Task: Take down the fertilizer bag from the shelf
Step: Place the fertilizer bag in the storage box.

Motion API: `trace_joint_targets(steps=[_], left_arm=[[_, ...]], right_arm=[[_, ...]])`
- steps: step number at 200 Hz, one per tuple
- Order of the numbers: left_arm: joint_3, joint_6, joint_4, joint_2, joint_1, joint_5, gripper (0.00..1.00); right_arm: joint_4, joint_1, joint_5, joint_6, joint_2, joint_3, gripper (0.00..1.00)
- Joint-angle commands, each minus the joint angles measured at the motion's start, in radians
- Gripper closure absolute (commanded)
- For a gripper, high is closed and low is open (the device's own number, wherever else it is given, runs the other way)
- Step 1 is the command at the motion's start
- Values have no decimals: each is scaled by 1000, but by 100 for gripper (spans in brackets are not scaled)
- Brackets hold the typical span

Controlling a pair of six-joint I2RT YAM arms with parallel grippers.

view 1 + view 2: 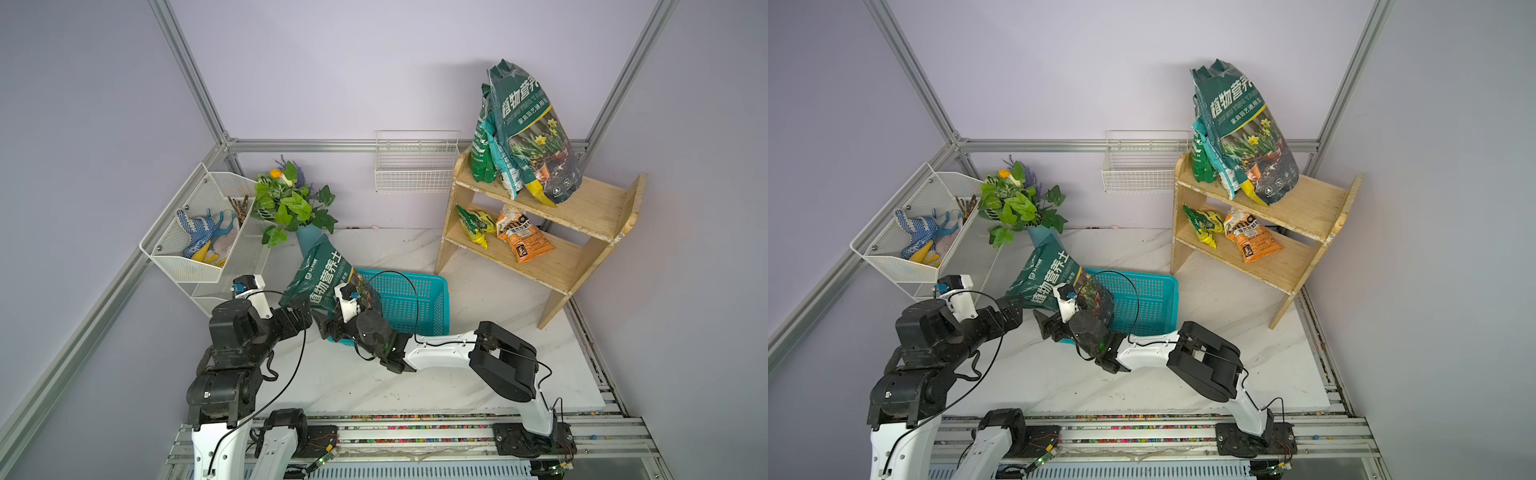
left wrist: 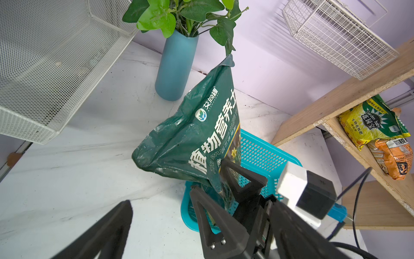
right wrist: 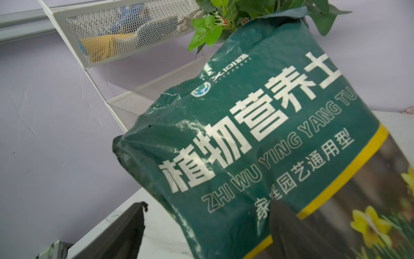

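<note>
As bag (image 1: 320, 282) overhangs basket (image 1: 432, 307) edge, shelf (image 1: 598, 199) nearby.

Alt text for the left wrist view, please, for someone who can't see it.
A dark green fertilizer bag stands tilted in a teal basket on the marble tabletop, the right claw open astride its lower edge. Behind are a blue vase of greenery and the wooden shelf.
</note>
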Motion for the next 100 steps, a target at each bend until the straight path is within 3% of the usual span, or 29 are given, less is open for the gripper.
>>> trace_joint_targets(steps=[1, 55, 72, 100], left_arm=[[-47, -3, 15, -9, 6, 14, 0], [-47, -2, 15, -9, 6, 15, 0], [-47, -2, 15, -10, 6, 15, 0], [-47, -2, 15, -9, 7, 12, 0]], right_arm=[[-25, 12, -1, -52, -172, -55, 8], [-344, 12, 195, -138, -491, -40, 1], [-470, 12, 268, -169, -562, 25, 1], [-741, 2, 500, -203, -593, 238, 1]])
